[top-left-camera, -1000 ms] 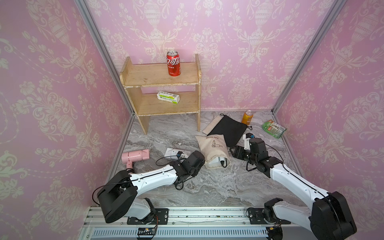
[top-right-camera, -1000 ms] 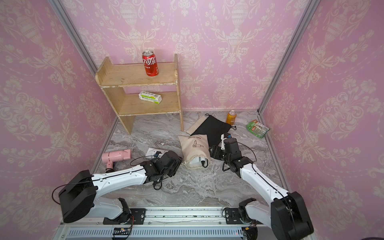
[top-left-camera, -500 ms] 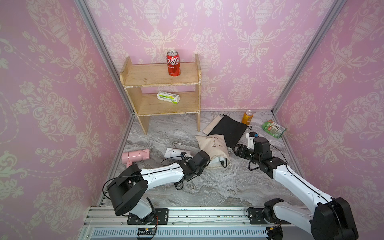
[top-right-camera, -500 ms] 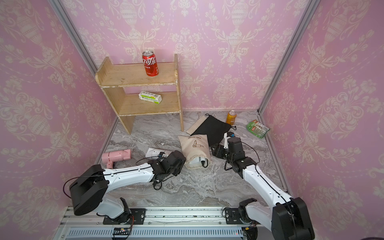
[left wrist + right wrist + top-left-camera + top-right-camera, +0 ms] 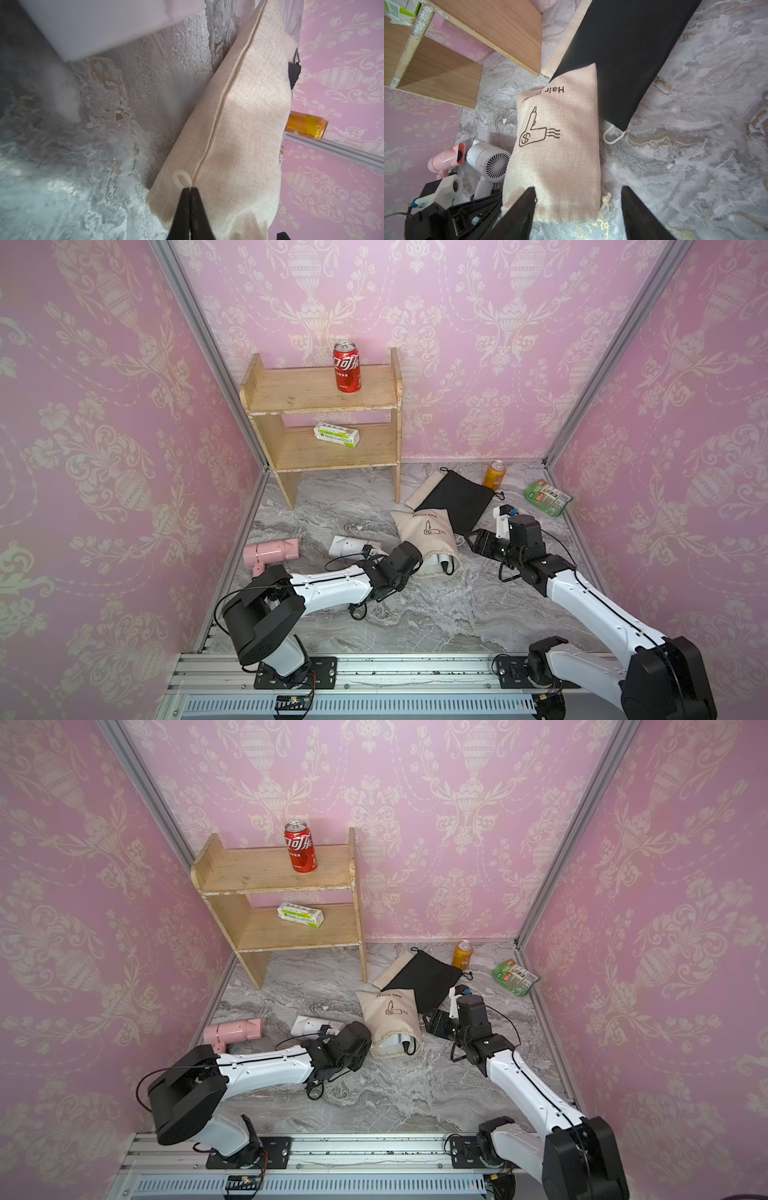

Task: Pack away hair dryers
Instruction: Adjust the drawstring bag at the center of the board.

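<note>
Left gripper [image 5: 190, 188], fingers pressed together, sits against the beige pouch [image 5: 239, 124] at seven o'clock; right gripper [image 5: 577, 187] gapes at three o'clock.

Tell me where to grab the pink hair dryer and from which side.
Best grip the pink hair dryer across its barrel, near the nozzle end, coming down from above. The barrel lies flat on the floor; the wall is close on its left, and the handle juts out at the rear end.
</note>
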Action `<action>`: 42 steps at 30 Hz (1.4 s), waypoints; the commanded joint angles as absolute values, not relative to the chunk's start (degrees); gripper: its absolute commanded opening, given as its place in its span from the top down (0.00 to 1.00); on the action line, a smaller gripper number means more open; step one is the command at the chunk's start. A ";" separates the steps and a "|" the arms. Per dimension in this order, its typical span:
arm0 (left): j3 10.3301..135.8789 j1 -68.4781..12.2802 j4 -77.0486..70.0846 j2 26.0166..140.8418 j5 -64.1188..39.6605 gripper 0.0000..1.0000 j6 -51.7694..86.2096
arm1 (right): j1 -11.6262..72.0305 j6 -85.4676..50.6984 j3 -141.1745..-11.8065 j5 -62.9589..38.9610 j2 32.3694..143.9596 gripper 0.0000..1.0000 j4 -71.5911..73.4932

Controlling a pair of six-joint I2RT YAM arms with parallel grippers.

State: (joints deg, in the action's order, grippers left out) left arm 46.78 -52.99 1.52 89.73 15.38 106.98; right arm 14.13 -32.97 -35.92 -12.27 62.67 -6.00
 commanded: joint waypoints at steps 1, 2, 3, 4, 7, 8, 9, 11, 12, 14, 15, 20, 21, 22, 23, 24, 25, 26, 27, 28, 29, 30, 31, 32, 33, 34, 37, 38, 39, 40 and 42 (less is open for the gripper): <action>47.28 -51.99 3.94 87.37 18.40 1.00 103.38 | 13.62 -30.98 -35.04 -13.73 61.13 0.32 -7.74; 47.45 -51.34 4.50 86.66 18.83 1.00 102.25 | 13.62 -30.66 -34.71 -14.17 61.03 0.32 -7.74; 47.46 -50.57 4.56 86.08 19.06 1.00 101.14 | 13.62 -30.31 -34.34 -14.89 61.07 0.32 -7.56; 47.46 -49.85 4.36 85.71 19.12 1.00 100.06 | 13.62 -29.67 -33.90 -15.80 61.13 0.31 -6.87; 47.78 -47.21 3.54 85.38 18.29 1.00 96.91 | 13.77 -27.95 -32.92 -18.42 61.88 0.31 -5.81; 47.98 -46.10 3.46 85.59 17.53 1.00 95.99 | 13.95 -26.84 -32.29 -19.57 62.32 0.31 -4.88; 47.99 -45.33 2.99 85.76 17.07 1.00 95.17 | 14.20 -26.25 -31.87 -19.69 62.76 0.30 -4.51; 47.35 -43.52 1.38 86.12 16.08 1.00 93.80 | 14.71 -25.59 -30.85 -20.18 64.13 0.30 -3.10; 47.04 -42.44 0.73 86.30 15.40 1.00 93.30 | 14.86 -25.62 -30.82 -20.56 64.97 0.30 -2.51; 47.20 -40.07 -0.13 86.48 13.67 1.00 91.80 | 15.87 -25.07 -31.22 -20.84 66.23 0.31 -2.77; 47.56 -39.38 -0.20 86.42 13.60 1.00 90.34 | 16.59 -24.38 -31.04 -20.55 66.36 0.31 -2.73; 48.70 -34.72 -2.56 85.98 11.29 1.00 85.29 | 19.68 -22.57 -29.08 -21.78 66.86 0.32 1.11; 48.82 -34.26 -2.82 85.83 11.38 1.00 84.36 | 20.51 -21.91 -28.88 -22.07 67.29 0.32 1.83; 49.23 -33.74 -2.46 85.78 11.54 1.00 83.18 | 21.30 -21.14 -29.00 -22.36 67.84 0.32 2.58; 49.79 -33.16 -1.85 85.86 11.18 1.00 82.53 | 22.25 -20.36 -29.05 -22.54 68.51 0.33 3.37; 50.15 -32.50 -1.98 86.10 10.27 1.00 81.95 | 23.09 -19.78 -29.31 -22.50 69.08 0.34 3.66; 50.54 -31.81 -2.61 86.35 9.34 1.00 80.55 | 24.06 -19.07 -29.29 -23.04 69.85 0.36 4.78; 50.87 -31.32 -2.36 86.48 9.27 1.00 79.71 | 25.24 -18.31 -28.93 -23.30 70.70 0.36 6.55; 51.02 -30.79 -2.78 86.69 9.05 1.00 79.10 | 26.27 -17.72 -29.11 -23.20 71.60 0.36 7.25; 51.26 -30.15 -3.26 87.14 8.24 1.00 78.67 | 27.47 -17.06 -29.71 -23.06 72.71 0.38 7.38; 51.62 -29.54 -3.45 87.71 7.02 1.00 78.66 | 28.71 -16.40 -30.26 -22.63 73.81 0.38 7.61; 51.76 -29.17 -4.09 88.09 6.20 1.00 78.23 | 29.57 -15.78 -30.39 -22.31 74.72 0.40 8.17; 52.19 -28.80 -4.22 88.47 5.32 1.00 77.62 | 30.56 -15.04 -30.46 -22.18 75.85 0.40 9.22; 52.38 -28.58 -4.28 88.66 4.99 1.00 77.16 | 31.42 -14.35 -30.73 -21.69 77.41 0.40 9.97; 52.30 -28.41 -4.65 88.68 4.98 1.00 76.86 | 31.92 -13.90 -31.26 -21.44 78.81 0.41 9.90; 52.21 -28.28 -4.79 88.66 4.99 1.00 76.63 | 32.43 -13.52 -32.08 -21.44 80.22 0.42 9.55; 52.01 -27.87 -5.44 88.68 4.82 1.00 76.37 | 34.57 -11.81 -34.25 -21.37 83.64 0.43 8.92; 52.15 -27.71 -5.58 88.84 4.54 1.00 76.09 | 35.60 -10.93 -34.70 -20.84 84.67 0.43 9.09; 52.26 -27.64 -5.56 88.97 4.34 1.00 75.91 | 36.41 -10.20 -35.25 -20.17 85.45 0.43 9.22; 52.32 -27.52 -5.73 89.20 3.93 1.00 75.96 | 37.04 -9.71 -36.07 -19.01 86.67 0.43 9.15; 52.12 -27.33 -6.29 89.40 3.73 1.00 75.98 | 37.51 -8.78 -37.85 -17.89 88.72 0.44 8.31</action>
